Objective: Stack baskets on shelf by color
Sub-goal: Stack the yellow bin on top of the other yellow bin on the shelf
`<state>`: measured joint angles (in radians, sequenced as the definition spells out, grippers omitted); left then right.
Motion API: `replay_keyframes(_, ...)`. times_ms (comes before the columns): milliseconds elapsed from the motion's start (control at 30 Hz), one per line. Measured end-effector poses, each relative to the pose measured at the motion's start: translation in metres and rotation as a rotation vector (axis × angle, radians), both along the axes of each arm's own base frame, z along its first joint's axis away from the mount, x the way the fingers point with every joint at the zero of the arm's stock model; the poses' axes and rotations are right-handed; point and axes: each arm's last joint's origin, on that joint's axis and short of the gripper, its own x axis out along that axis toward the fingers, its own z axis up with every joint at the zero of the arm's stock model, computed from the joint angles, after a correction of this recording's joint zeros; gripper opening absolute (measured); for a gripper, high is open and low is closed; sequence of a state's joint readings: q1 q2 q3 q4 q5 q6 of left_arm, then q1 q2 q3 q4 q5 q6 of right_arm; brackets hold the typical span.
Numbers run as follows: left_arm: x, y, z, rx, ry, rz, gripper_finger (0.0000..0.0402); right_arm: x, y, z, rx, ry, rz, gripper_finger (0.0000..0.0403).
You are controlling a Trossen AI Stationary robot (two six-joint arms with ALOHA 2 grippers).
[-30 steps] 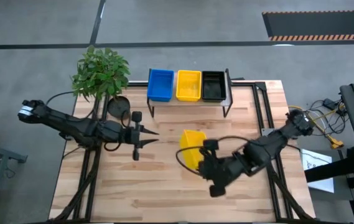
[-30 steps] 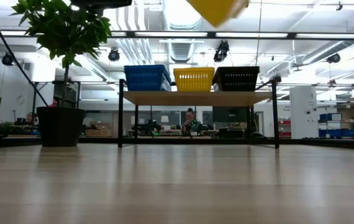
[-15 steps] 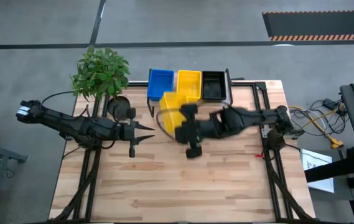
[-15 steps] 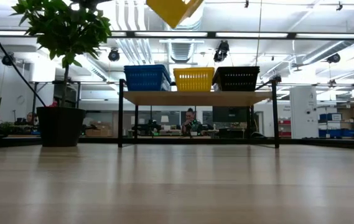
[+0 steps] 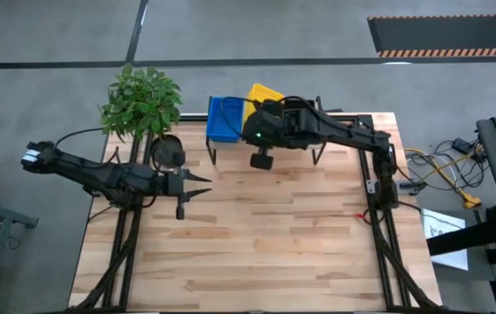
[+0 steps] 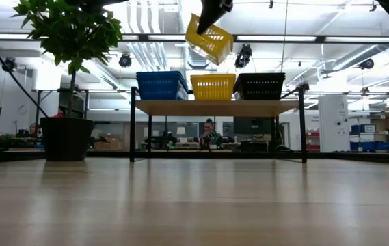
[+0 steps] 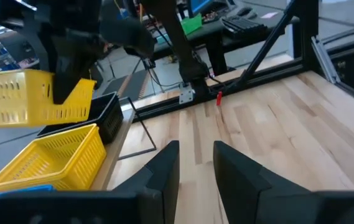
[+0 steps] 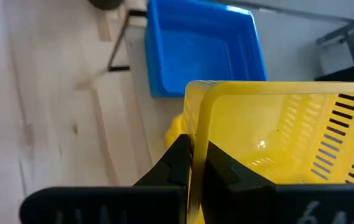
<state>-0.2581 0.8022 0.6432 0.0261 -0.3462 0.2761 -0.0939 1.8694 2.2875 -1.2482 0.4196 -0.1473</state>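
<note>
My right gripper [image 5: 261,106] hangs over the shelf [image 6: 215,107], shut on a yellow basket [image 6: 210,39] that tilts in the air above the shelf's own yellow basket [image 6: 212,87]. That one stands between a blue basket [image 6: 161,85] and a black basket [image 6: 259,86], all on their bottoms on the light wood top. From above, the arm covers most of the yellow and black ones; the blue basket [image 5: 224,118] shows. My left gripper [image 5: 204,180] waits open over the table's left part, near the plant pot. My right gripper [image 8: 196,163] pinches the yellow basket by one short wall's rim [image 8: 195,121], one finger inside the basket and one outside. The basket is lifted clear and hangs tilted, one corner low, above the shelf's middle.
A potted plant [image 5: 140,100] in a round dark pot [image 5: 165,148] stands at the table's far left corner, beside the shelf. Bare wooden tabletop [image 5: 265,235] stretches in front of the shelf. A black metal frame runs along the table's right edge [image 5: 371,174].
My right gripper has carried the yellow basket from over the table's middle toward the far edge and now holds it above the shelf. It turned about on the way, and the basket has tilted. My left arm has barely moved.
</note>
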Motion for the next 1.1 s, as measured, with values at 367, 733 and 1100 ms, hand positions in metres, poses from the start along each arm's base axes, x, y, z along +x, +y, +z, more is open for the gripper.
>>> replay_keyframes(367,-0.008,0.002,0.002,-0.016,-0.024,0.0,0.0082,-0.001,-0.015,-0.017,0.01,0.081,-0.024,0.0008)
replay_keyframes(733,-0.006,0.002,0.001,-0.012,-0.015,0.001,0.0082,0.002,-0.027,-0.036,-0.011,0.149,-0.013,0.0009)
replay_keyframes(1100,-0.006,0.002,0.001,-0.013,-0.017,0.0,0.0082,0.001,-0.038,-0.044,-0.027,0.196,-0.001,0.0009)
